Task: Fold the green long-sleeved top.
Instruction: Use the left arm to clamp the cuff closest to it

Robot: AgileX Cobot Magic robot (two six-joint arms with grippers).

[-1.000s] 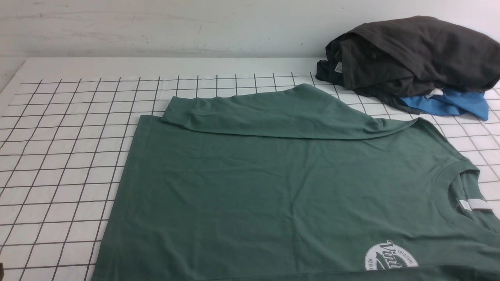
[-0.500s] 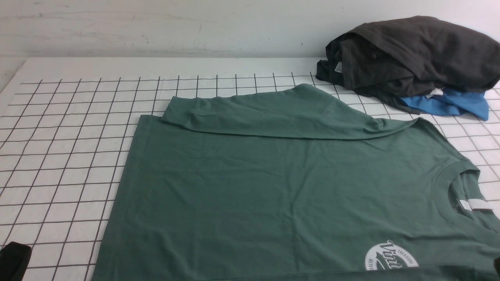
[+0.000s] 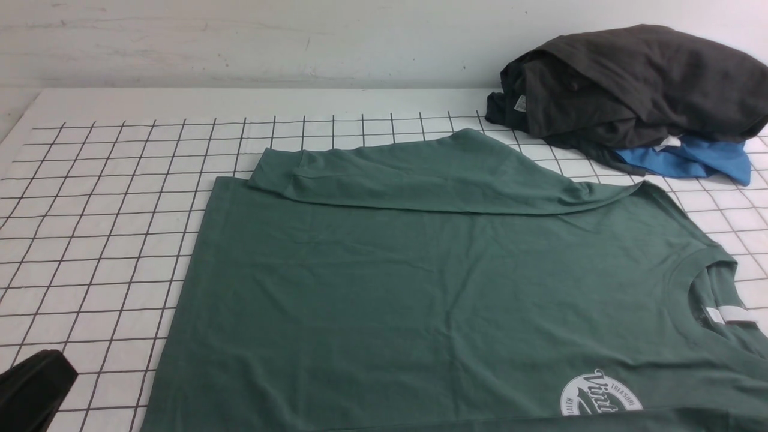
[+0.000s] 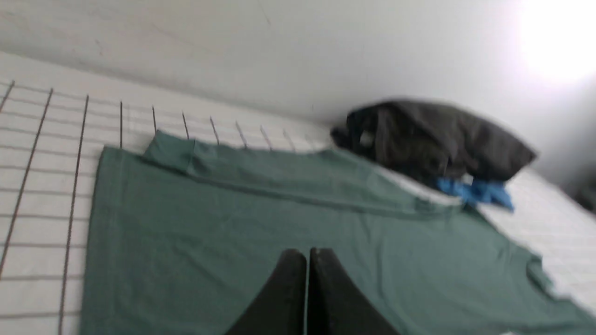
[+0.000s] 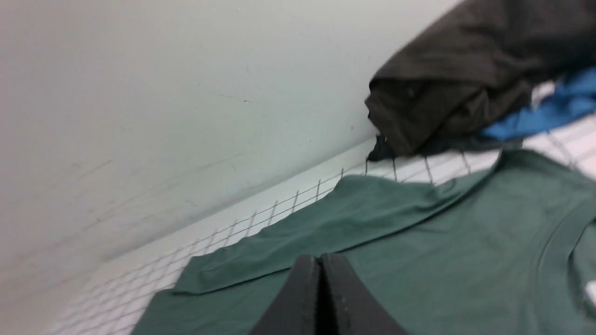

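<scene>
1. Since a moment ago my left gripper (image 4: 307,255) has risen into the near left corner of the front view. Its jaws are pressed together and hold nothing, hovering over the table.
2. Biggest is the tabletop (image 3: 108,240), flat and white with a thin black grid.
3. Spread over its middle and near right lies the green long-sleeved top (image 3: 420,288), hem toward the left edge and collar toward the right. It is soft, matte, lightly creased cotton, with the far sleeve laid along the body's far side.
4. Heaped in the far right corner is a dark grey garment (image 3: 636,84), with a bright blue cloth (image 3: 690,159) poking out beneath it.
5. My right gripper (image 5: 320,260) is also pressed shut and empty above the top.
6. Smallest are the round white logo (image 3: 600,396) and the white neck label (image 3: 729,314).
7. Risks: limp cloth could let me pinch one layer only. Dragging might undo the laid sleeve or bunch the body. Shut jaws would just push the fabric.
</scene>
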